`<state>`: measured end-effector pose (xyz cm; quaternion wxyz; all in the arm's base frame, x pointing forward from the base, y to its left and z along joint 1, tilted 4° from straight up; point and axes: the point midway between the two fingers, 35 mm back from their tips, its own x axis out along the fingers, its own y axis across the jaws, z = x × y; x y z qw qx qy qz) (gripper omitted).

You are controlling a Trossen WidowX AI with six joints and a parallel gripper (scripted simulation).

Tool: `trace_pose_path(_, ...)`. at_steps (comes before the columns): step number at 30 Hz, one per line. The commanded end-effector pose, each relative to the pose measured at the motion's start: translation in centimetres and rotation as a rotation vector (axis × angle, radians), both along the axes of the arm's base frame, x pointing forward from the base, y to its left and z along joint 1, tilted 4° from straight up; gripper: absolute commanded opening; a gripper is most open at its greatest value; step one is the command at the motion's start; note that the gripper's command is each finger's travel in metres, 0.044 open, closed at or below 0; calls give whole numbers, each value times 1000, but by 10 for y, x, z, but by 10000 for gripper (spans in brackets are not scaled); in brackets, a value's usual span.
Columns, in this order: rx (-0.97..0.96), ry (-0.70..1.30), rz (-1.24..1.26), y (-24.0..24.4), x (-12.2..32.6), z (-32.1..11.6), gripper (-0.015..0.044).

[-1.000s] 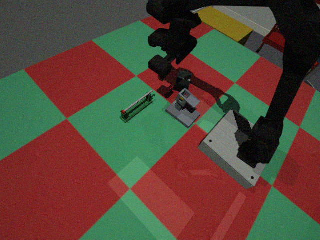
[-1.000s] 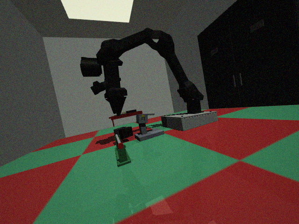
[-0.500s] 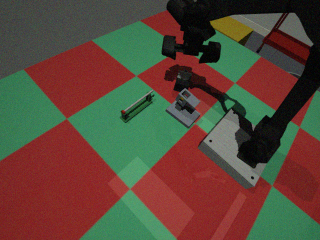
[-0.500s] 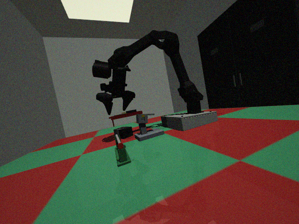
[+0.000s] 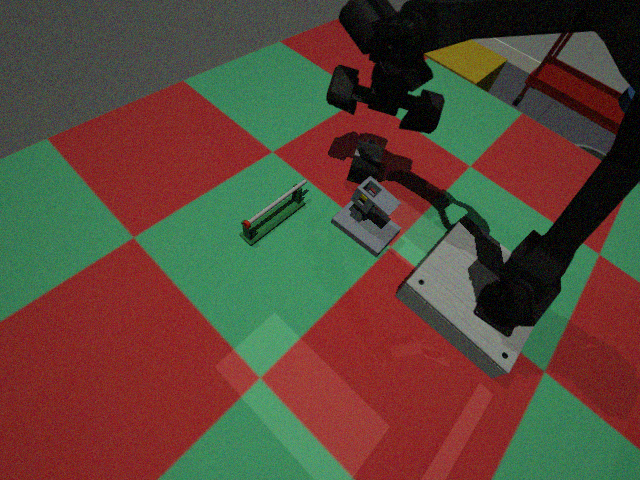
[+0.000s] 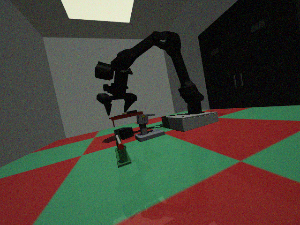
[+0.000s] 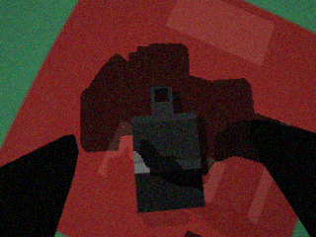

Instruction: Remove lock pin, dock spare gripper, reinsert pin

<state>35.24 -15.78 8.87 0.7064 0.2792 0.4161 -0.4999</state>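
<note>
My gripper [image 5: 385,119] [image 6: 117,113] [image 7: 165,135] is open and empty, above the spare gripper. The spare gripper [image 5: 367,155] [image 6: 123,133] [image 7: 168,143], a dark block, rests on the floor in shadow; its narrow spigot [image 7: 161,108] with a square hole points up in the wrist view. It lies between my fingers in that view, but well below them. The grey mount [image 5: 359,231] [image 6: 151,135] stands beside it, its socket [image 5: 383,197] [image 6: 141,119] on a short post. The pale lock pin [image 5: 277,202] [image 6: 118,141] with a red head lies along a green stand [image 5: 272,225] [image 6: 123,157], outside the socket.
The arm's grey base block [image 5: 444,294] [image 6: 197,121] stands to the right of the mount. A yellow box [image 5: 467,57] and a red piece of furniture [image 5: 576,85] are in the background in the top view. A dark cabinet [image 6: 261,65] is at the right in the exterior view.
</note>
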Motion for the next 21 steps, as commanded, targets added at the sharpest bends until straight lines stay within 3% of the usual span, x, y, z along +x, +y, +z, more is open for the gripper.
trace_pose_path(1,4,14,-7,0,-3,-25,440)
trace_pose_path(6,6,15,-8,-1,-6,-57,440)
trace_pose_path(21,6,15,-8,-2,-6,-77,440)
